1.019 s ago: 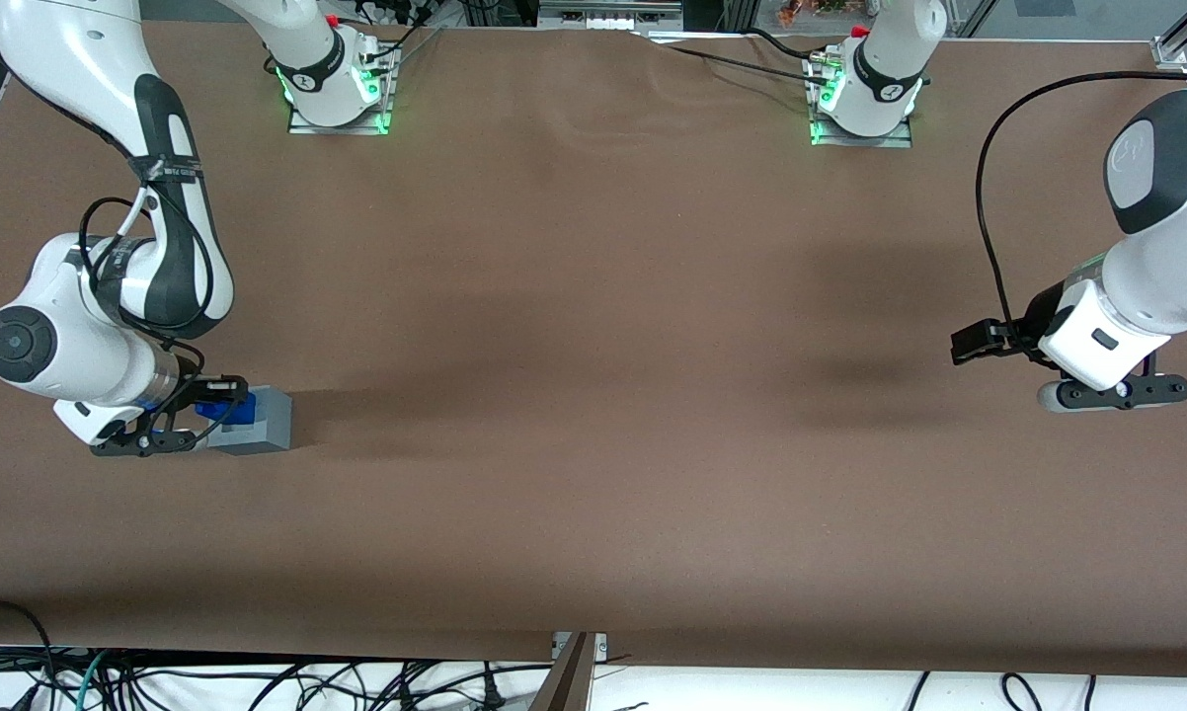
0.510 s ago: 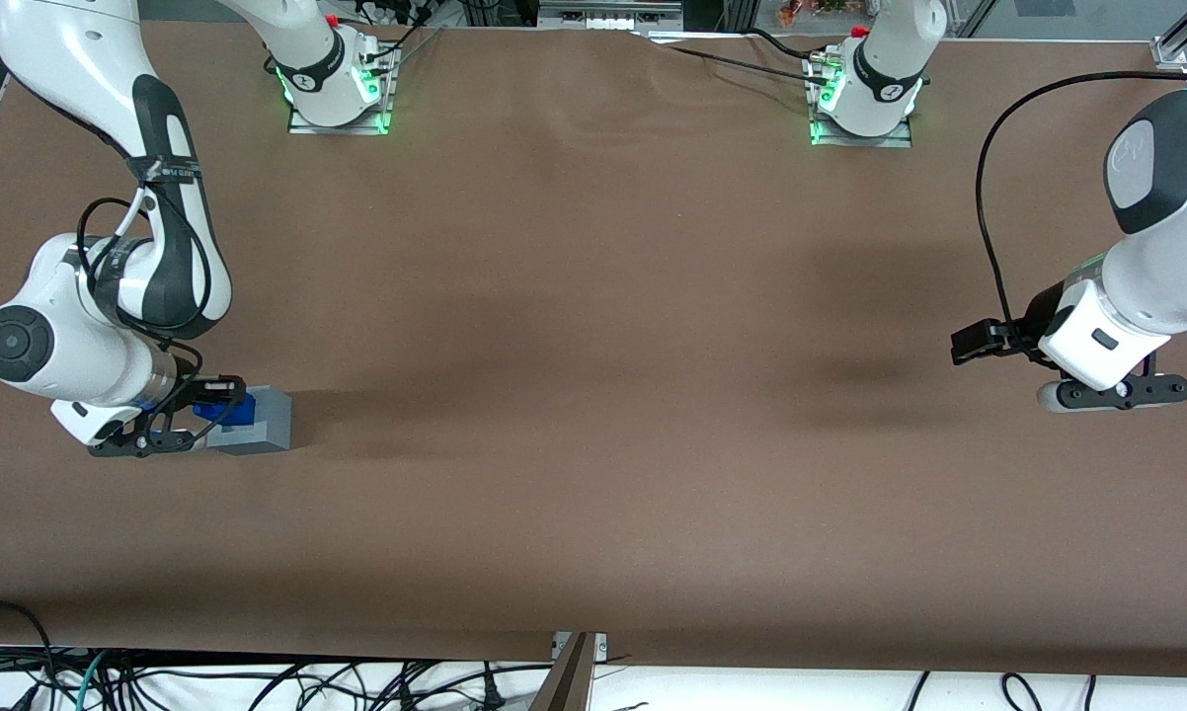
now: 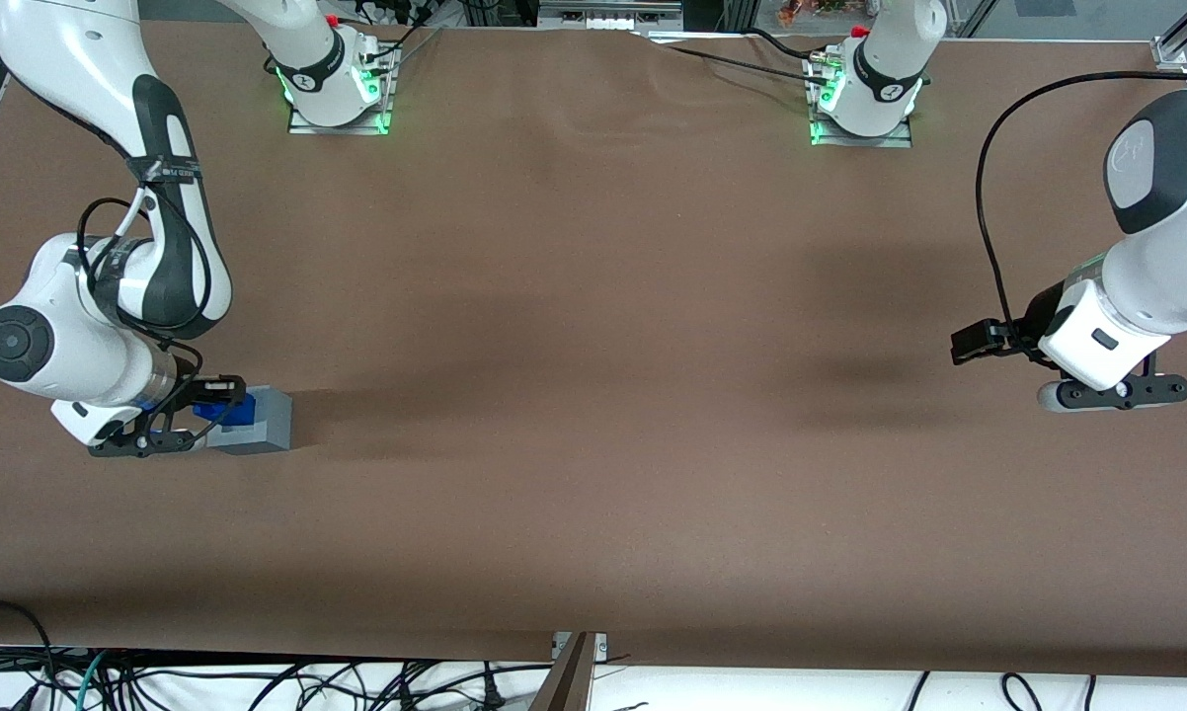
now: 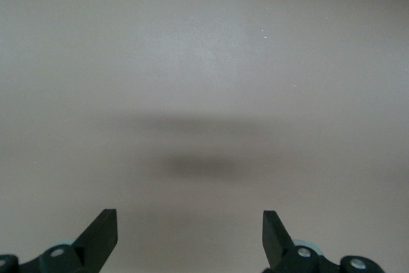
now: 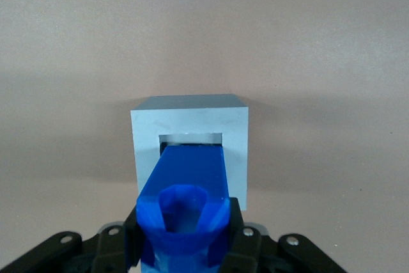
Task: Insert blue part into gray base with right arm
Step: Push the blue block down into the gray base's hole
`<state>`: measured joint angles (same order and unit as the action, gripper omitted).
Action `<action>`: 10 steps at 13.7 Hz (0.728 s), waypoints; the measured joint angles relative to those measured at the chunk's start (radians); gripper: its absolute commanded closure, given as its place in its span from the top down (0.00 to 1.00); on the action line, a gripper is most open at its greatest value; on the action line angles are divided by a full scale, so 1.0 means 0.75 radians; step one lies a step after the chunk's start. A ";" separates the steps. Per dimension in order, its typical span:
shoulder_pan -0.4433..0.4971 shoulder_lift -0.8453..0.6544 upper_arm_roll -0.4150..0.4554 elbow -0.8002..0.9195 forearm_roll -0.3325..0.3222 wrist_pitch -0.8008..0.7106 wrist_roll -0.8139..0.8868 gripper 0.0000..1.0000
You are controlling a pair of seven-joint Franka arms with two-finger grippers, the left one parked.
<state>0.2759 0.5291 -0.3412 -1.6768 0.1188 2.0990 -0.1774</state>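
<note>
The gray base (image 3: 263,420) stands on the brown table toward the working arm's end. The blue part (image 3: 225,409) hangs right over its top, held between the black fingers of the right arm's gripper (image 3: 220,405). In the right wrist view the blue part (image 5: 188,183) reaches down with its lower end at the square recess of the gray base (image 5: 189,119), and the gripper (image 5: 185,231) is shut on the part's upper end. How deep the part sits in the recess is hidden.
The brown table (image 3: 593,395) stretches wide toward the parked arm's end. Two arm mounts with green lights (image 3: 337,94) (image 3: 860,99) stand along the edge farthest from the front camera. Cables lie below the near edge.
The right arm has shifted very slightly with the blue part over the gray base; almost nothing else differs.
</note>
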 measured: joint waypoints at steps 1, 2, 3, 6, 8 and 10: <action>0.000 0.001 0.000 0.000 0.000 0.007 0.000 0.19; 0.000 0.002 0.001 0.000 0.000 0.016 -0.001 0.19; 0.000 0.007 0.001 0.000 0.000 0.025 -0.001 0.19; 0.001 0.036 0.005 0.001 0.000 0.050 -0.002 0.19; 0.001 0.039 0.006 0.006 0.000 0.050 -0.003 0.27; 0.001 0.039 0.006 0.006 0.000 0.050 -0.003 0.99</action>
<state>0.2768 0.5583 -0.3368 -1.6723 0.1188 2.1366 -0.1796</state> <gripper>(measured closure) 0.493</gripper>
